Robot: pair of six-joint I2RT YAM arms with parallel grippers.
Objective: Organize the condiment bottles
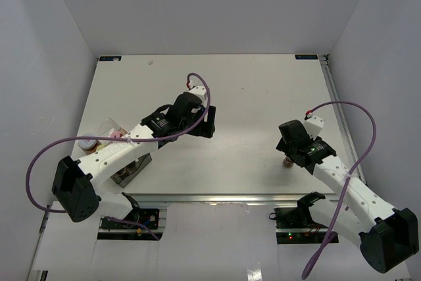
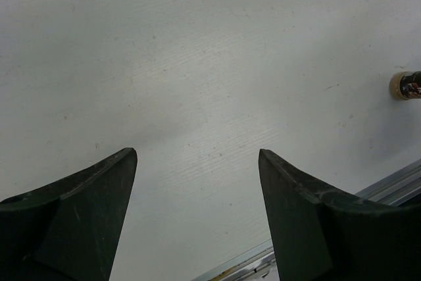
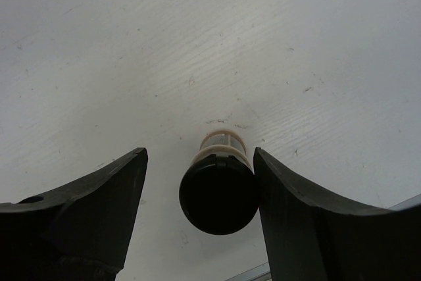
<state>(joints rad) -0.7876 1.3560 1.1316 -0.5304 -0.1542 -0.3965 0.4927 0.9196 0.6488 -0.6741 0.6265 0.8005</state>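
Note:
A small spice jar with a black cap and cream rim (image 3: 218, 192) stands upright on the white table between the fingers of my right gripper (image 3: 199, 154). The jaws are open: the right finger is at the cap's side and the left finger stands apart. From above, this jar (image 1: 287, 162) peeks out under the right gripper (image 1: 288, 156) near the front edge. My left gripper (image 1: 208, 123) is open and empty over mid-table (image 2: 197, 153). A pink-capped jar (image 1: 116, 135) and another jar (image 1: 87, 144) sit at the left, beside the left arm.
A grey box (image 1: 133, 168) lies at the front left, partly hidden under the left arm. The table's metal front edge (image 2: 388, 185) runs close to both grippers. The left wrist view catches the right gripper's jar (image 2: 402, 85) at its right border.

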